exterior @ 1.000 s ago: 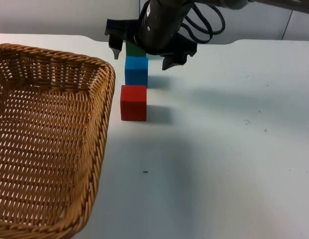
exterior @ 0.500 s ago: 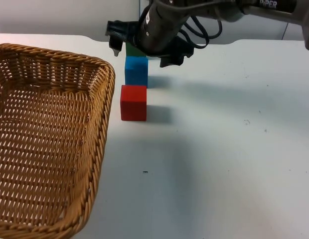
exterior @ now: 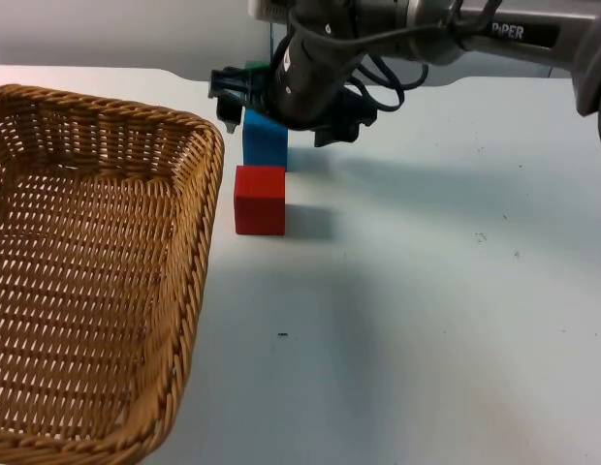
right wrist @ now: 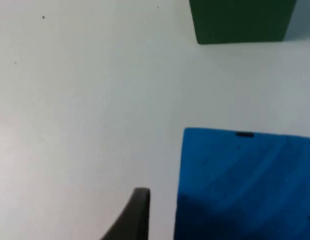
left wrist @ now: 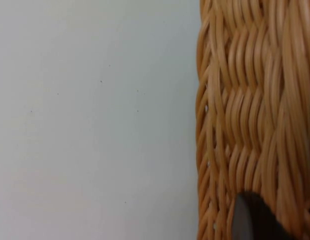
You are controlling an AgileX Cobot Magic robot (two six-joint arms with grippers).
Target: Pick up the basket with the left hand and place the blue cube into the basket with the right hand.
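The woven wicker basket (exterior: 87,271) takes up the left side of the top view, looming large and close. In the left wrist view a black fingertip (left wrist: 252,217) of my left gripper presses on the basket's rim (left wrist: 245,110). The blue cube (exterior: 265,145) stands on the table between a green cube (exterior: 254,67) behind it and a red cube (exterior: 259,199) in front. My right gripper (exterior: 278,128) hangs open right over the blue cube, one finger on each side. The right wrist view shows the blue cube (right wrist: 245,185) beside a fingertip (right wrist: 135,215), with the green cube (right wrist: 242,20) beyond.
The three cubes stand in a line close to the basket's right rim (exterior: 208,223). White table (exterior: 446,310) stretches to the right and front of the cubes. The grey partition wall (exterior: 107,29) closes the far side.
The right gripper has come down a little over the blue cube, its fingers now lower around it. Basket and cubes have not moved.
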